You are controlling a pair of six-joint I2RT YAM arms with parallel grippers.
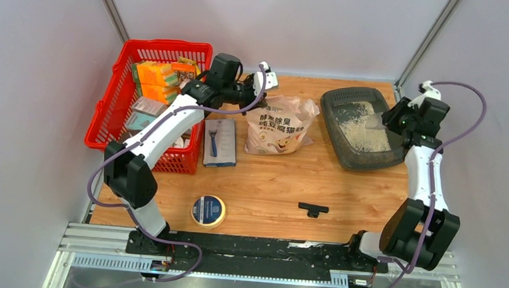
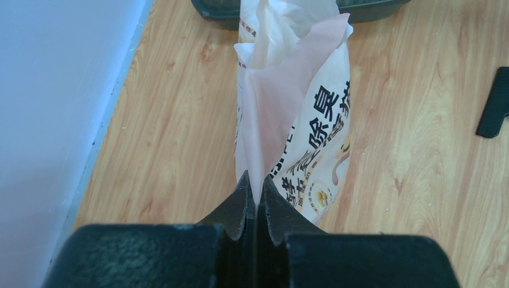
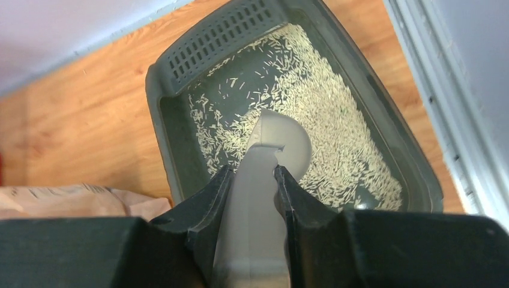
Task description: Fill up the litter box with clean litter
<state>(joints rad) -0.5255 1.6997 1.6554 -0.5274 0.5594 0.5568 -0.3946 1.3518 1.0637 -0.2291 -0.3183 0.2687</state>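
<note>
Here the litter box (image 1: 334, 124) sits at about two o'clock on the worktop (image 1: 269, 185), near the back right corner. The clean litter (image 3: 336, 138) is spread over its floor in a thin, patchy layer (dark bare plastic shows toward the gridded end). The right claw (image 3: 252, 173) is closed narrowly on the handle of a grey scoop (image 3: 273, 141). The scoop's rounded blade shows against the granules, though whether it presses on the floor is hard to tell.

At twelve o'clock the left claw (image 2: 255, 195) is pinched tight on the top edge of the pale pink bag (image 2: 300, 120), which stands between the box and a red basket (image 1: 102, 116) at ten o'clock. A razor pack (image 1: 220, 142) lies just beside the basket. A tape roll (image 1: 208, 210) rests at seven o'clock, and a small black T-shaped piece (image 1: 312, 209) at five.
</note>
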